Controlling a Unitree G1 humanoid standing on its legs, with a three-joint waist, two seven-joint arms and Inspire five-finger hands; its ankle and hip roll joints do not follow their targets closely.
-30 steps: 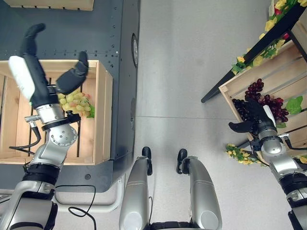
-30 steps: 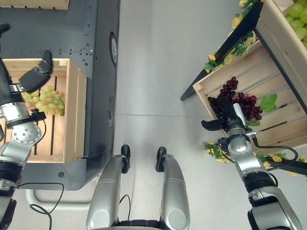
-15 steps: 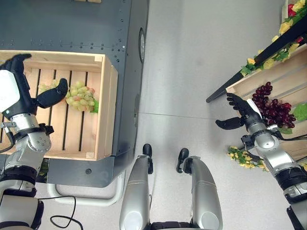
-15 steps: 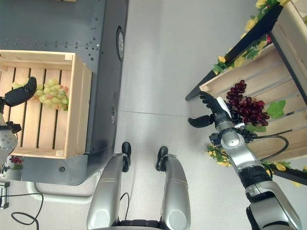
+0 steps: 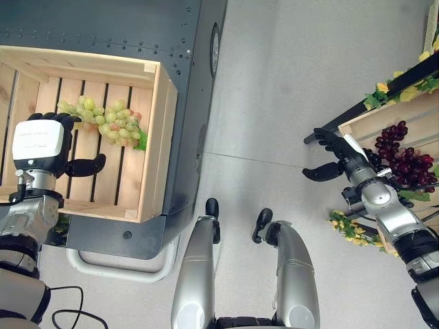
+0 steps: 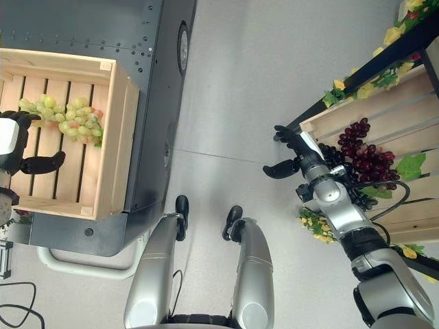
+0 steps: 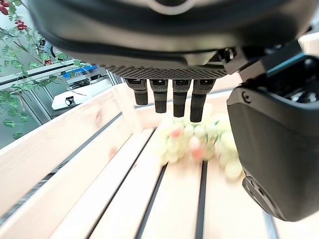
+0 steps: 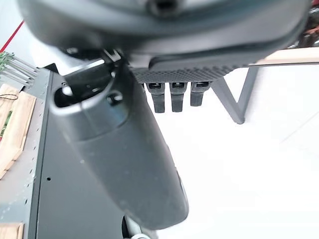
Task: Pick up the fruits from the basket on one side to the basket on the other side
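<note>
Left hand (image 5: 39, 147) open above crate (image 5: 157, 137), clear of green grapes (image 5: 110, 123). Right hand (image 6: 296, 156) open, empty, beside dark grapes (image 6: 367, 154). Best to cup the whole bunch, not pinch single berries.

My two head cameras look straight down from just apart, both taking in the wooden crate (image 5: 155, 137) on my left, the grey floor (image 5: 274, 103) and the slatted stand (image 6: 384, 130) on my right. My left wrist camera peers closely along its hand into that crate; my right wrist camera faces the floor.
</note>
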